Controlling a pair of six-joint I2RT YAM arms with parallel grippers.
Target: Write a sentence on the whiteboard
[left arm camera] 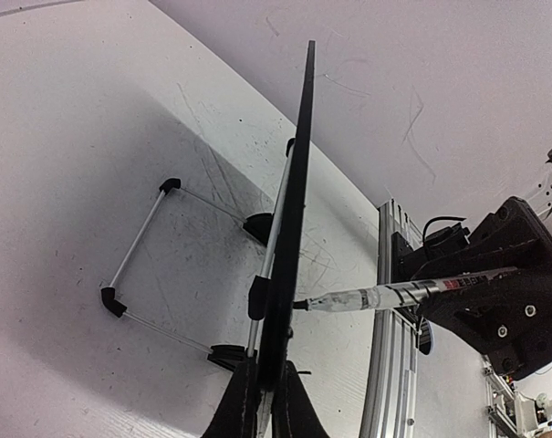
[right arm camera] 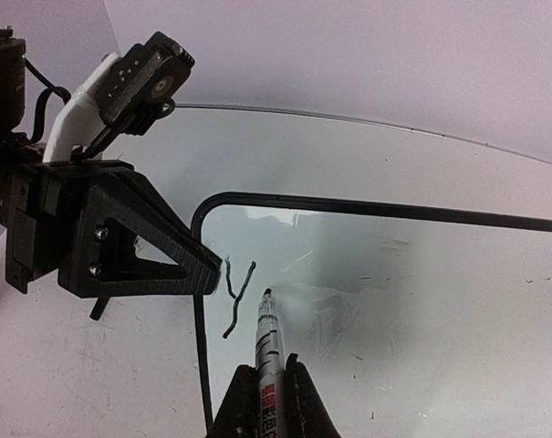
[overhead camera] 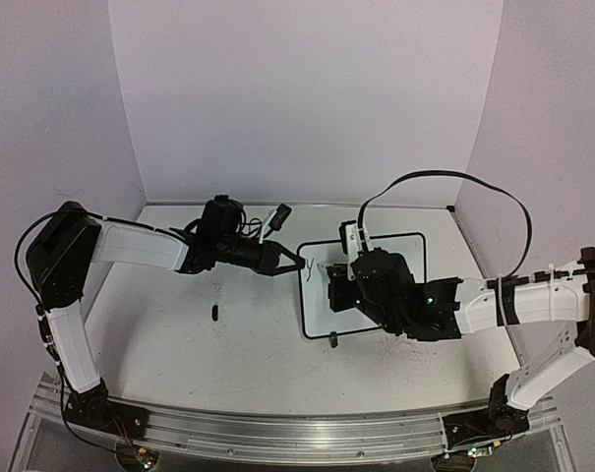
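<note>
Whiteboard stands mid-table, right of centre. Left fingers are clamped on its left edge. Right fingers are clamped on a marker, tip at the board near two short dark strokes. The marker's red label is unreadable. Blank board lies open to the right.
</note>
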